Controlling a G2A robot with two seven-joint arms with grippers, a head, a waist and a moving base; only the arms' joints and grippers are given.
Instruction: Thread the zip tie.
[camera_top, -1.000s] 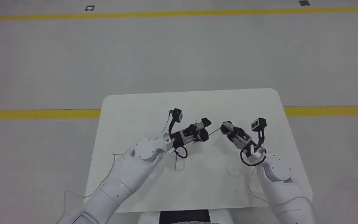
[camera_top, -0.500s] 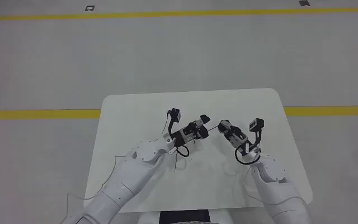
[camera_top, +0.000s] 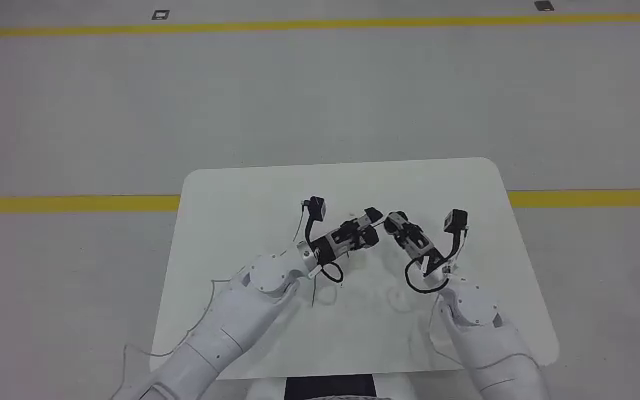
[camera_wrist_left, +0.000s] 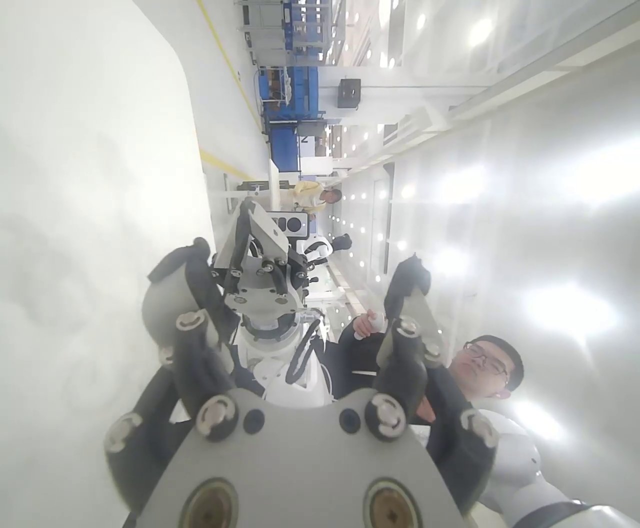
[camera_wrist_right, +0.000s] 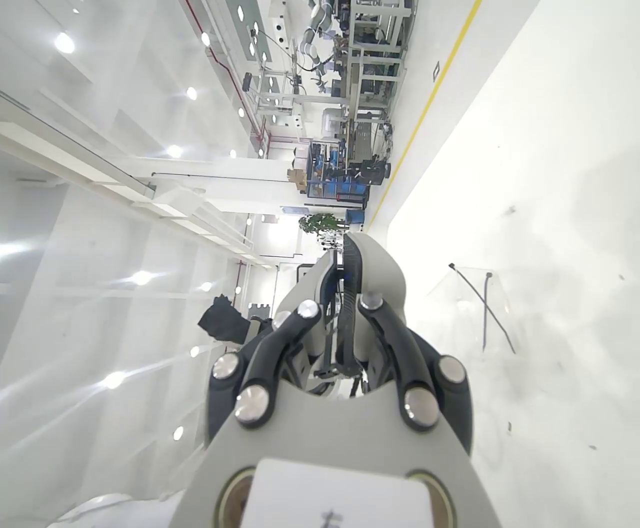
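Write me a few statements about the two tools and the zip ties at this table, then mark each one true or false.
1. The left tool is open wide. True.
2. The right tool is open wide too. False: it is shut, with its fingers pressed together.
3. Two black zip ties lie crossed on the table. True.
4. The tools sit at opposite ends of the table. False: they meet close together over its middle.
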